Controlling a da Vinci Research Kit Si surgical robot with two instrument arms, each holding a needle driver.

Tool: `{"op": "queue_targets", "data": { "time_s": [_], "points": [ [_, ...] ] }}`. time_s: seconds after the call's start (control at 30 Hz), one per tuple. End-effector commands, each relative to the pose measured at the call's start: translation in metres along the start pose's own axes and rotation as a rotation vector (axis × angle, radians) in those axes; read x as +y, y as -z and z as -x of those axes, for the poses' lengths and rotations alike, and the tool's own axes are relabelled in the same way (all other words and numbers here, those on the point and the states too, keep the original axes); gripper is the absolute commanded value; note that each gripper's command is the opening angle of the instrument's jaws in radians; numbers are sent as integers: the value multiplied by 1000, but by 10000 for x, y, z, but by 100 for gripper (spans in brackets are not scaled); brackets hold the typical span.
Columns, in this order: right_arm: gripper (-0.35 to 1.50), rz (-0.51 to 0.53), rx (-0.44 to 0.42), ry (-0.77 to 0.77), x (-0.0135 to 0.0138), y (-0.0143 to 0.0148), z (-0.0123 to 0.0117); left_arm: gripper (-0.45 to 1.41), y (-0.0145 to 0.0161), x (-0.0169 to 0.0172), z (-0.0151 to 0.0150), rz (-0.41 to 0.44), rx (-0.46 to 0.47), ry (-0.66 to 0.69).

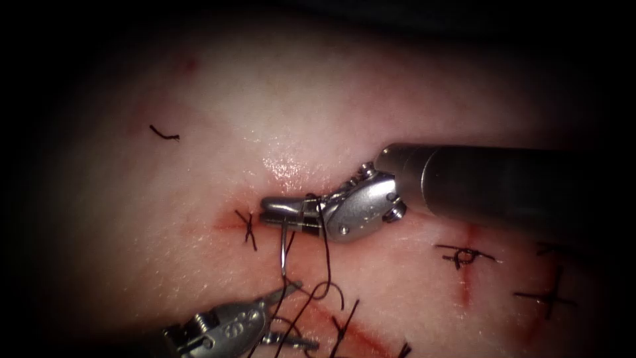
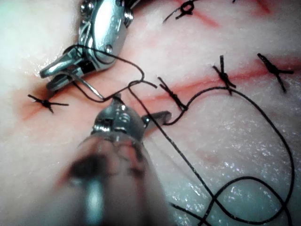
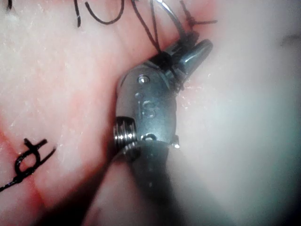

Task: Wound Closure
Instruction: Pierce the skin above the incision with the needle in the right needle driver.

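Endoscope view: my right tool (image 1: 281, 211), a shiny steel wristed needle driver coming in from the right, is clenched on the thin curved steel needle (image 1: 285, 248). Grip sits near one end of the curve; which end, can't tell. The rest of the needle hangs down from the jaws over the pale pink, moist pork-belly tissue (image 1: 218, 119), and its free end points toward my left tool (image 1: 291, 311). It looks out of the tissue, not buried, tho contact at the low end is hard to judge.

My left tool, a matching steel driver, sits low in frame w/ jaws spread apart, grasping nothing. One jaw tip is just beside the needle's lower end. Black suture thread (image 1: 326, 258) loops round my right jaws and trails down past the left tool; in the left wrist view it runs on in wide loose curls (image 2: 263, 141) over the tissue.

The red cut line (image 1: 344, 328) runs diagonally w/ black knotted stitches on it (image 1: 248, 229). A short cut scrap of black thread (image 1: 164, 134) lies well apart, upper left.

Handling, my judgement: needle is light, stiff, slick, prone to swivel in the jaws, so best held flat across the body, off the tip. Thread is limp and snags easily. Tissue is soft and wet and tears if pinched hard.
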Motion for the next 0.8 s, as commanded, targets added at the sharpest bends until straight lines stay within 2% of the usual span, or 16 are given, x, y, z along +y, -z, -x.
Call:
{"op": "queue_targets", "data": {
  "time_s": [0.03, 0.27, 0.53, 0.8],
  "points": [
    [-35, -3, -3, 3, -6, -6, 10, 42, -7, -1, 0, 0, 1, -1],
    [-35, -23, -37, 32, -25, 0, 26, 41, -8, 3, 6, -2, -24, -8],
    [-35, -56, -86, -50, -53, 10, 60, 41, -9, 3, 7, 0, -30, -9],
    [-35, -95, -129, -117, -75, 17, 74, 41, -9, 3, 7, 1, -32, -10]
  ]
}}
